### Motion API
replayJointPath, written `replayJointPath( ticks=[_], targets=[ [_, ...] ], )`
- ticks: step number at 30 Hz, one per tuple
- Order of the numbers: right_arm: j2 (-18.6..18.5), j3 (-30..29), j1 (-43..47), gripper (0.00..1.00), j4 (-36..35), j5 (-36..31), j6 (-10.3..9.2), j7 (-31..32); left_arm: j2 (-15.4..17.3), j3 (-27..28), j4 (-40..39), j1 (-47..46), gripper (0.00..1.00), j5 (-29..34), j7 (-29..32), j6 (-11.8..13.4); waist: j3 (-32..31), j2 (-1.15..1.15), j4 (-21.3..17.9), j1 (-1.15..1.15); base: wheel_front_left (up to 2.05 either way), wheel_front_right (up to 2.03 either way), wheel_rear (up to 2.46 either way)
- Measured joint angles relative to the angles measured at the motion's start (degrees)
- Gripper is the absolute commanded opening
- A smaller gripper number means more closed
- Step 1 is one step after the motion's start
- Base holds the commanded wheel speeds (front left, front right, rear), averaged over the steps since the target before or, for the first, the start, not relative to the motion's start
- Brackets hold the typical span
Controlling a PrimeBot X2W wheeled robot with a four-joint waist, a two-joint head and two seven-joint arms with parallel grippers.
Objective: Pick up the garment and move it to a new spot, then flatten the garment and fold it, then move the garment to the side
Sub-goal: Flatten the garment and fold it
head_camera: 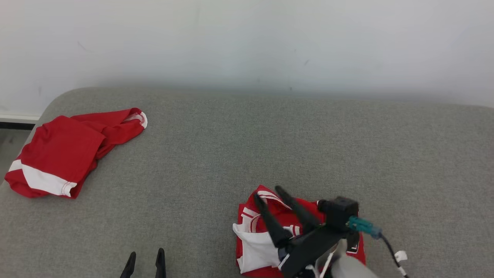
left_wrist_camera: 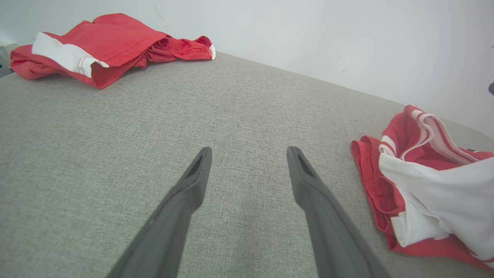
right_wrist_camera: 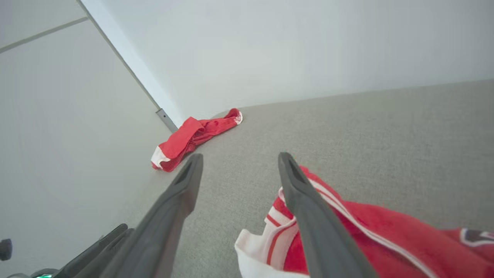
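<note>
Head view: two red garments, near garment (head_camera: 256, 247), far garment (head_camera: 61, 150); left end effector (head_camera: 146, 256), right end effector (head_camera: 267, 193), both apart

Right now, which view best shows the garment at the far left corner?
Head view: the far-left garment lies whole, seen from above. The left wrist view shows it side-on; the right wrist view, small and distant.

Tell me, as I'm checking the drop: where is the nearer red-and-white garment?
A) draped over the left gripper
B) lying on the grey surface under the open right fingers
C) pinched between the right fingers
B: the garment lies crumpled on the grey surface, and the fingers of the right gripper stand apart above it, gripping nothing.
</note>
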Motion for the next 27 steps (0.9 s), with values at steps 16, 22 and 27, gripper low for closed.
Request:
replayJointPath(
  ticks=[16, 22, 27],
  targets=[
    [-8.5, -18.8, 12.8, 1.00, -14.5, -6.2, -0.01, -3.1, 0.0, 2.4, -2.0, 2.2, 1.00, 1.7, 0.0, 0.4, -2.2, 0.00, -1.6, 0.00, 0.00, 0.00, 0.00],
    [-6.4, -17.6, 19.5, 1.00, -16.6, -7.4, 0.00, -1.2, 0.0, 4.2, -2.8, 2.6, 1.00, 2.5, 0.0, 0.4, -2.1, 0.00, -1.7, 0.00, 0.00, 0.00, 0.00],
    [-4.9, -14.6, 19.4, 1.00, -15.0, -7.4, 0.00, -0.3, 0.0, 4.4, -2.8, 3.1, 1.00, 2.5, 0.0, 0.4, -2.1, 0.00, -1.4, 0.00, 0.00, 0.00, 0.00]
  ],
)
